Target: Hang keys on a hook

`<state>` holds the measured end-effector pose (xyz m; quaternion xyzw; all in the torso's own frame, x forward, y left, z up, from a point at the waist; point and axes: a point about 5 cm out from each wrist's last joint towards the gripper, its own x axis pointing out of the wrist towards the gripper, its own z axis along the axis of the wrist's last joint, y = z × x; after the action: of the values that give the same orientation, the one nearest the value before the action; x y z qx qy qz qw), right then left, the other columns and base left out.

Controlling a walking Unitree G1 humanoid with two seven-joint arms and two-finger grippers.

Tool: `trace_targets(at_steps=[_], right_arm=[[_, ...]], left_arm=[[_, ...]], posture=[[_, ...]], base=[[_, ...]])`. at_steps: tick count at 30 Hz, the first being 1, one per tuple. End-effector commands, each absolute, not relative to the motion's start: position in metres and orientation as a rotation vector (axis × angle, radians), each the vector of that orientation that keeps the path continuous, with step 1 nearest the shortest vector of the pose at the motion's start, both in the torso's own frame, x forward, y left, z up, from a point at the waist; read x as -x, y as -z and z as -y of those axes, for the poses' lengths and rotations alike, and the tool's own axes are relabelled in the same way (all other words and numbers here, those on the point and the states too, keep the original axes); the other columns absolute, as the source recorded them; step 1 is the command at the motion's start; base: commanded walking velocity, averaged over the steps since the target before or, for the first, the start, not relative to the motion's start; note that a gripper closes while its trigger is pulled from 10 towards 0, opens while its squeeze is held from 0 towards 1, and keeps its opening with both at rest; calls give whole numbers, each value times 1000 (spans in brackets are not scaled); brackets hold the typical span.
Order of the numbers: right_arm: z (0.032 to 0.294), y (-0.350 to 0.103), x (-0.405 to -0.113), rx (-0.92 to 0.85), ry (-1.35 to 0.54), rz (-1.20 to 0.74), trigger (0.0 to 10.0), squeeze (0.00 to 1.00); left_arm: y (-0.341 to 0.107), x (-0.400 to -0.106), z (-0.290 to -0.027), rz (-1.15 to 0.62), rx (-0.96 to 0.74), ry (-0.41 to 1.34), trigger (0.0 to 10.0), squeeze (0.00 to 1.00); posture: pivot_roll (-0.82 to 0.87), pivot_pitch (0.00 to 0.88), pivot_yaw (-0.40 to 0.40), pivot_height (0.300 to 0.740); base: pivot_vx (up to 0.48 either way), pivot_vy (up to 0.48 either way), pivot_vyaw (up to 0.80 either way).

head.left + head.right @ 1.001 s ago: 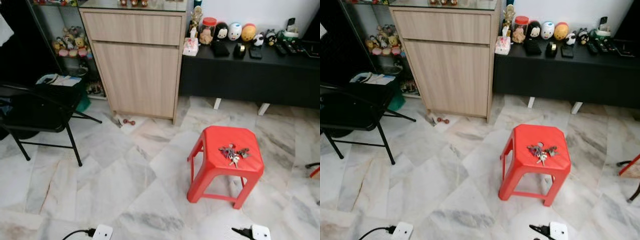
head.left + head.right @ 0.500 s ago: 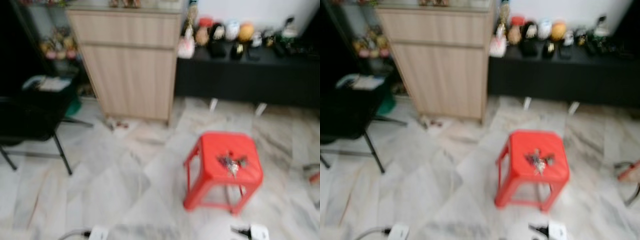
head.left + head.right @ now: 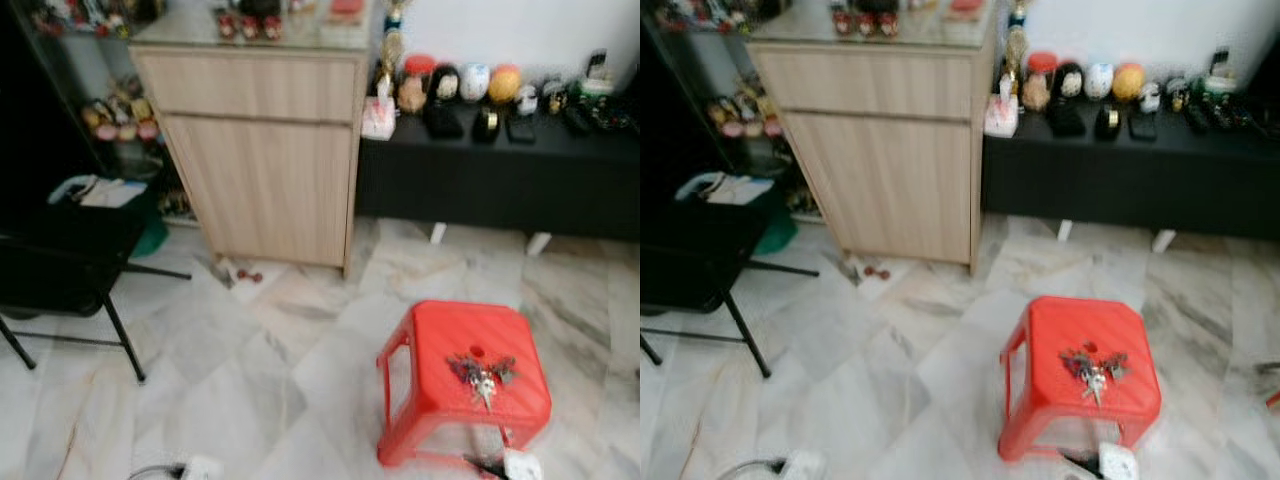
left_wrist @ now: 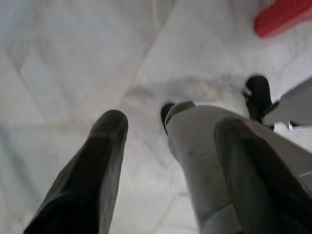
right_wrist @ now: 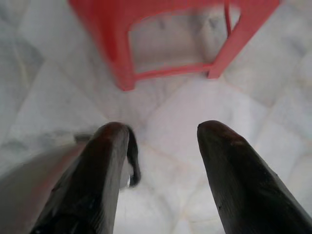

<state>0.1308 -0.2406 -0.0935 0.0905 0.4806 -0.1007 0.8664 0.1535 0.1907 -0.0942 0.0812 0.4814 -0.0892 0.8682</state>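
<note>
- Keys: one bunch of metal keys (image 3: 481, 371), lying on top of the single red plastic stool (image 3: 430, 385), near its middle.
- Left gripper (image 4: 168, 129): fingers apart, empty, over marble floor (image 3: 250, 370).
- Right gripper (image 5: 163, 134): fingers apart, empty, before the stool.
- Risk: a sprawled bunch may slip from a partial grasp; no hook discernible.

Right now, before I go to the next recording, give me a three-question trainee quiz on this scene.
1. True or false: the keys lie on the red stool.
2. What stands left of the black bench? A) wooden cabinet B) fridge C) sofa
3. Fill in: both pincers hang over the marble ____.

Key: 1 true. 2 A, the wooden cabinet. 3 floor; the left pincer and right pincer are both open and hold nothing.
</note>
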Motion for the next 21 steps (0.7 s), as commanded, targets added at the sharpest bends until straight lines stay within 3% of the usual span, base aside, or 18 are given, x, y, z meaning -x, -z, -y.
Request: trace_targets(at_steps=[1,4,14,21], right_arm=[[235,94,-133,-204,206,-1000,10000,0],[235,94,-133,-211,211,-1001,10000,0],[234,94,-134,-200,189,-1003,10000,0],[235,94,-134,-200,189,-996,10000,0]], left_arm=[[97,-144,-201,-1044,-197,176,10000,0],[97,-144,-201,-1044,-198,175,10000,0],[96,-145,-201,-1044,-210,181,10000,0],[96,-145,-201,-1044,-217,183,10000,0]], posture=[[-47,61,-26,740],[-47,64,-27,740],[-46,71,-29,740],[-47,78,-30,740]], base=[[0,0,0],[0,0,0],[0,0,-708],[0,-34,0]])
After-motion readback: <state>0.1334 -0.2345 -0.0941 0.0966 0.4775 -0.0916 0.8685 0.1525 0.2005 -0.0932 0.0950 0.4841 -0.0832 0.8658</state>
